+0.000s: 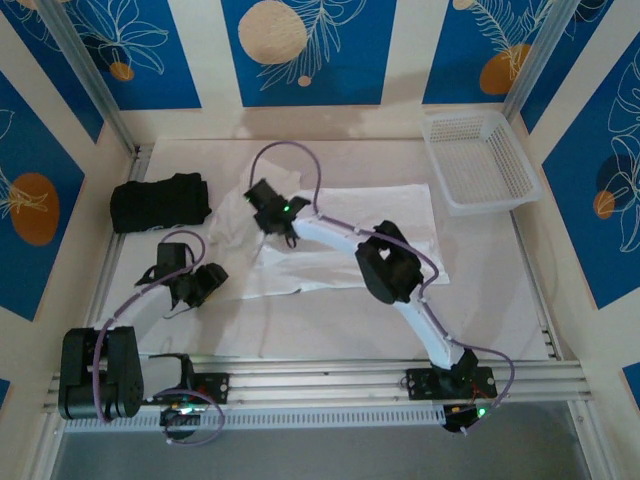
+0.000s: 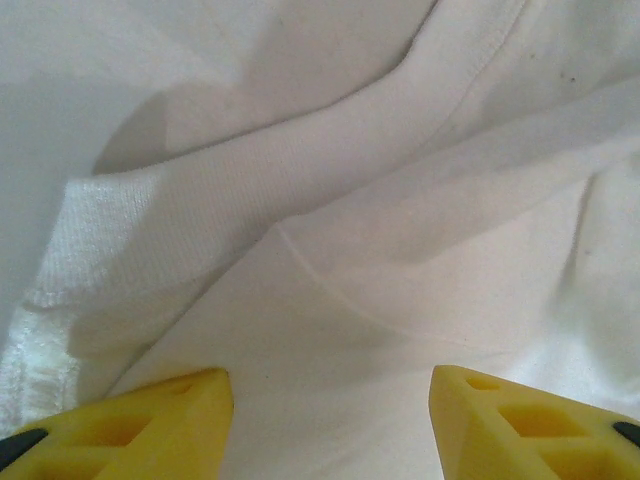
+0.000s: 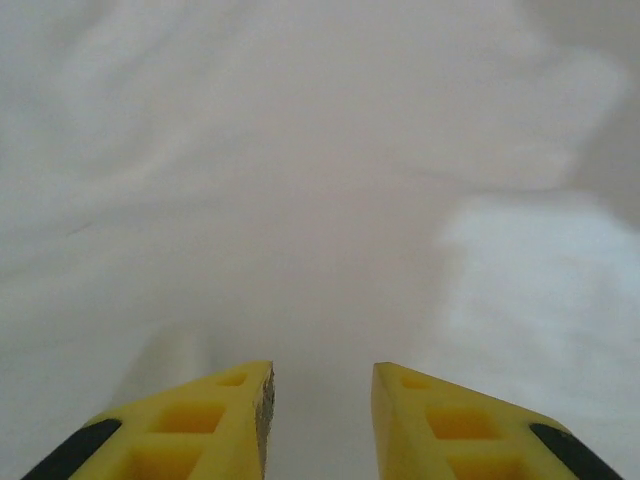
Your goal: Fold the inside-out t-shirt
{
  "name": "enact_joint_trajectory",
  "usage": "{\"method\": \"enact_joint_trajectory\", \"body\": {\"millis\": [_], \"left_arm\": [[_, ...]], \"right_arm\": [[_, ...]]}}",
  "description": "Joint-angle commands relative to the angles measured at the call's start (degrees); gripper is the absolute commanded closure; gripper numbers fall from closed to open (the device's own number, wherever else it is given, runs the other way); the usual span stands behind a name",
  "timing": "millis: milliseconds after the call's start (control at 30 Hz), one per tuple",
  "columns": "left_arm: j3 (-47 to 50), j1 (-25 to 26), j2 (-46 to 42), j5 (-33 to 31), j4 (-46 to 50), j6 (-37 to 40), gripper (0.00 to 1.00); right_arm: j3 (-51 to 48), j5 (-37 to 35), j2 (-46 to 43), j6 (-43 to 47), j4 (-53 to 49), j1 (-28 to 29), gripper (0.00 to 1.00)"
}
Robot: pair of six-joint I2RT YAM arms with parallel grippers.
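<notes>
**A:** The table [image 1: 330, 320] is pale and smooth, boxed in by cream walls with blue leaf-and-fruit panels. What are the pincers up to?

**B:** The right gripper [image 1: 264, 197] is just above the t-shirt [image 1: 375, 205]. Its yellow fingers [image 3: 225, 420] stand a narrow gap apart. I see no cloth nipped between them, just blurred white underneath. The left gripper [image 1: 203, 282] sits at about 8 o'clock from it, jaws wide with nothing between them. Its camera looks onto a ribbed band [image 2: 150, 225] and a curved seam of the same shirt.

**A:** And the shirt itself?

**B:** It is spread over the middle of the table, running from the right gripper toward 3 o'clock. It is flat on that side and rumpled at the 9 o'clock end, where both pincers are.

**A:** What's around it?

**B:** A black folded garment [image 1: 160, 203] lies at 9 o'clock, close to the rumpled end. I can't tell whether they touch. A white basket [image 1: 480, 160] stands at 2 o'clock, just beside the shirt's far corner.

**A:** How will it handle?

**B:** I'd judge it light, thin and limp. It won't hold a shape, and a lifted edge will sag and drag the rest across the table.

**A:** So where should they grab?

**B:** On a hem, the ribbed band or a shoulder seam, where the cloth is thicker. Pinch both layers and use both pincers well apart, so the edge stays taut.
</notes>
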State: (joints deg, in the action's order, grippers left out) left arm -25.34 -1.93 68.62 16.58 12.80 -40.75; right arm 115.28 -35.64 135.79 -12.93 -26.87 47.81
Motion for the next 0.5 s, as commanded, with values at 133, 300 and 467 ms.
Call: {"method": "enact_joint_trajectory", "body": {"millis": [133,300,467], "left_arm": [[1.79,-0.77,-0.32,-0.67,2.01,1.86,0.42],[0.94,-0.75,-0.94,-0.41,2.64,1.89,0.42],[-0.44,-0.78,-1.86,-0.52,3.26,2.06,0.41]], "right_arm": [[-10.43,8.50,-9.86,3.12,0.48,-0.24,0.49],[-25.42,20.15,-18.47,6.50,8.69,2.89,0.41],[-27.30,20.08,-16.68,6.86,8.62,3.71,0.40]]}}
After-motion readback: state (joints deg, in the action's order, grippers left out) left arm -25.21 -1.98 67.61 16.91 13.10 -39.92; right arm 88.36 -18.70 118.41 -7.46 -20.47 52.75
